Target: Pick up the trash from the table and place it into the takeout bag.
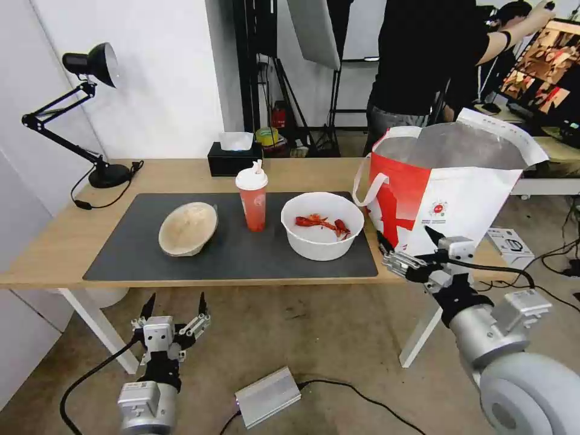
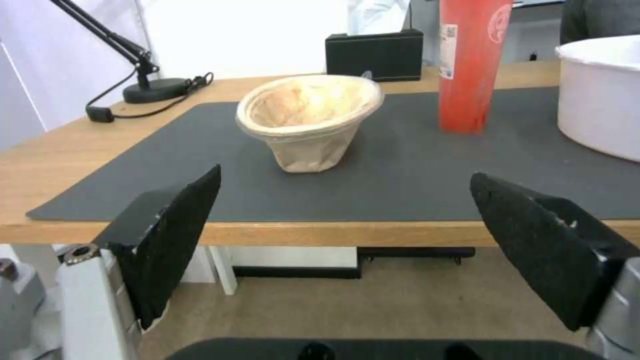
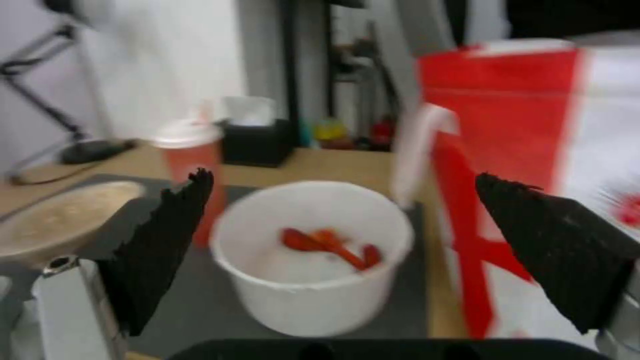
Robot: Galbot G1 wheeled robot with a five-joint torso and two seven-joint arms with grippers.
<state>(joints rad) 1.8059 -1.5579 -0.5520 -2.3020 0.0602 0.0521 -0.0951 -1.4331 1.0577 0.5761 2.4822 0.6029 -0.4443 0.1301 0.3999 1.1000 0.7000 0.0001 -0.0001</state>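
On the dark grey mat of the light-wood table (image 1: 60,241) stand a tilted beige bowl (image 1: 188,228), a red lidded cup (image 1: 252,199) and a white bowl of crayfish shells (image 1: 322,225). The foil-lined white-and-red takeout bag (image 1: 447,187) hides the table's right end. The left gripper (image 1: 173,308) hangs below the edge, released; the right gripper (image 1: 405,241), jaws spread, sits before the bag.

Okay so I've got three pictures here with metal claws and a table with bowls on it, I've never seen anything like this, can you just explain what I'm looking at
This is a two-armed robot on wheels. The wide picture comes from a camera on its head; the other two come from cameras on its wrists, looking out between the black fingers of each hand.

The left hand hangs low in front of the table, open and holding nothing. The right hand is raised at the table's front edge beside the takeout bag, also open and holding nothing.

On the dark mat stand a tilted beige bowl, a red cup with a white lid, and a white bowl holding red crayfish shells. A black tissue box and a desk lamp stand behind.
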